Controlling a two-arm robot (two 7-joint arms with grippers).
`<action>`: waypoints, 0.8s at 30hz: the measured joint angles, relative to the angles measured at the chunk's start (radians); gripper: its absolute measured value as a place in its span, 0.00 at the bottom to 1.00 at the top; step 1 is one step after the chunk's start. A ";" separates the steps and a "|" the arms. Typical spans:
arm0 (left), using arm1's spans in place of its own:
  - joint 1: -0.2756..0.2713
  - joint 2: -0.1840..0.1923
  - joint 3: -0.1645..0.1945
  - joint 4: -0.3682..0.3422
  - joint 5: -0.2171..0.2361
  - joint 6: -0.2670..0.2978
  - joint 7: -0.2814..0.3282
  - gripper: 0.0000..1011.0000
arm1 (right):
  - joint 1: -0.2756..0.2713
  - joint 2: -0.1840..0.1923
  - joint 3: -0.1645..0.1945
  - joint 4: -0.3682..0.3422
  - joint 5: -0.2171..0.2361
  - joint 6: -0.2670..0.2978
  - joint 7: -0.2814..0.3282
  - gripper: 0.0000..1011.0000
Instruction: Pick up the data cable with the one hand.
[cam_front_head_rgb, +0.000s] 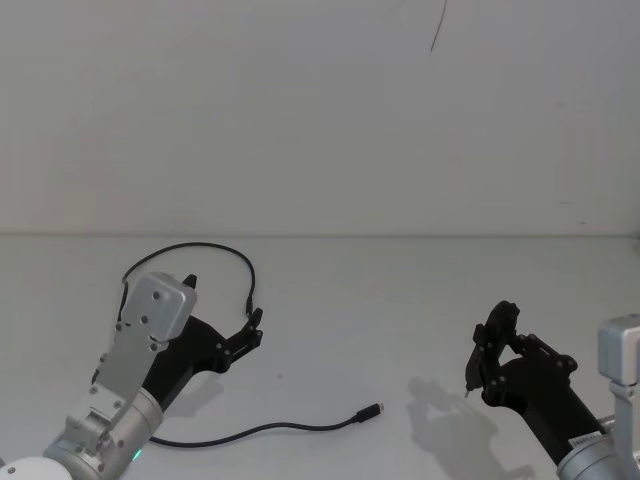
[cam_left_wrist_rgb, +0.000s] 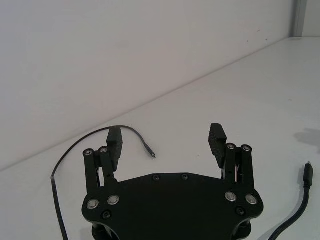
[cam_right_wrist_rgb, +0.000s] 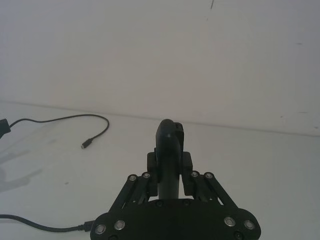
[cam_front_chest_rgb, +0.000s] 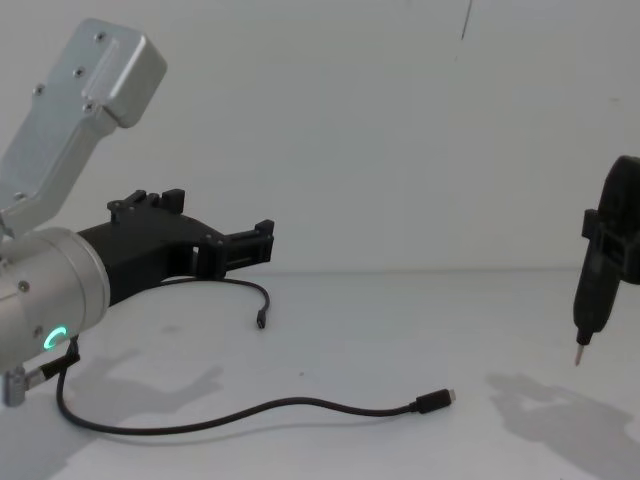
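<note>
The data cable (cam_front_head_rgb: 262, 428) lies loose on the white table, a long thin black cord. One plug (cam_front_head_rgb: 372, 409) with a silver tip rests near the front middle. The other end (cam_front_head_rgb: 247, 307) curls round just beyond my left gripper (cam_front_head_rgb: 250, 332). That gripper hangs above the table, open, with nothing between its fingers (cam_left_wrist_rgb: 114, 143). In the left wrist view the near cable end (cam_left_wrist_rgb: 151, 154) lies a little past the gap. My right gripper (cam_front_head_rgb: 490, 350) stays at the right, shut on a slim black pen-shaped tool (cam_front_chest_rgb: 590, 300).
The white table (cam_front_head_rgb: 400, 300) runs back to a plain white wall. In the chest view the cable (cam_front_chest_rgb: 300, 405) crosses the front of the table from left to middle, with its plug (cam_front_chest_rgb: 436, 400) pointing toward the right arm.
</note>
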 joint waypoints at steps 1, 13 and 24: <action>0.000 0.000 0.000 0.000 0.000 0.000 0.000 0.99 | 0.000 0.000 0.000 0.000 0.000 0.000 0.000 0.26; 0.000 0.000 0.000 0.000 0.000 0.000 0.000 0.99 | 0.000 0.000 0.000 0.000 0.000 0.000 0.000 0.26; 0.000 0.000 0.000 0.000 0.000 0.000 0.000 0.99 | 0.000 0.000 0.000 0.000 0.000 0.000 0.000 0.26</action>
